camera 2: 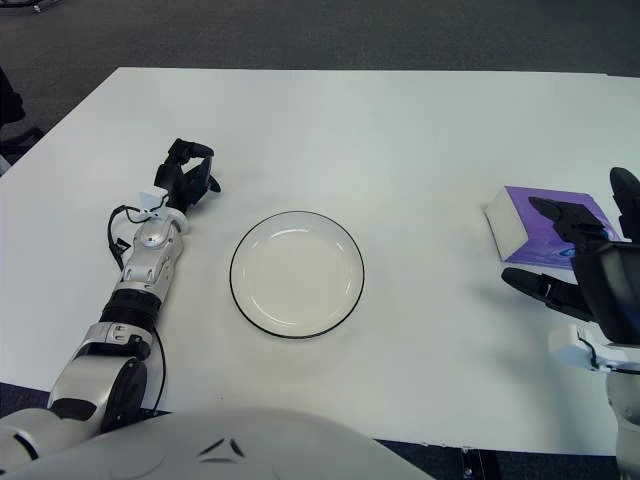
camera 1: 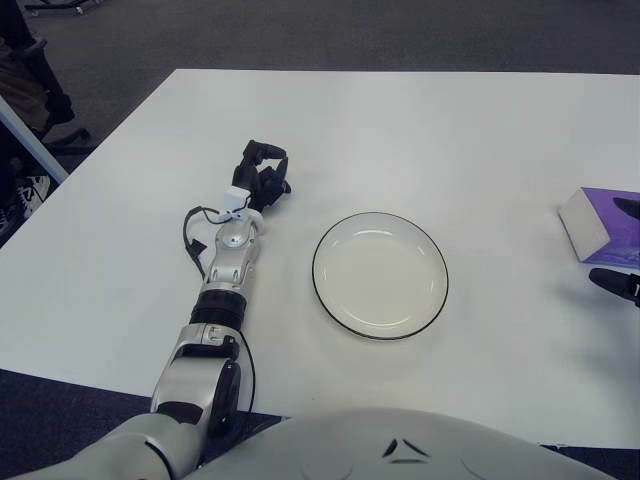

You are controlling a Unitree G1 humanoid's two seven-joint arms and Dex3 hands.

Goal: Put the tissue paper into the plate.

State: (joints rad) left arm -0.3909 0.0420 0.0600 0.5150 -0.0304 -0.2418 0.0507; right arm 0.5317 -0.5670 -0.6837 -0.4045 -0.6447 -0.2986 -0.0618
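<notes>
Hovering over purple tissue box [camera 2: 545, 226], right hand [camera 2: 580, 262] fingers spread; no legible label. Left hand [camera 1: 262, 175] curled beside plate [camera 1: 380, 276].

My left arm extends forward, its left hand [camera 1: 262, 176] with fingers curled, grasping nothing. My right hand [camera 2: 590, 270] shows at the right edge, fingers spread and holding nothing.

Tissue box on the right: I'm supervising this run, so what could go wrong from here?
The purple tissue box sits close to the view's right edge; a nudge from the spread right hand hovering over it could push it away. The plate lies well to its left, so a loosely held tissue might drop before arriving.
</notes>
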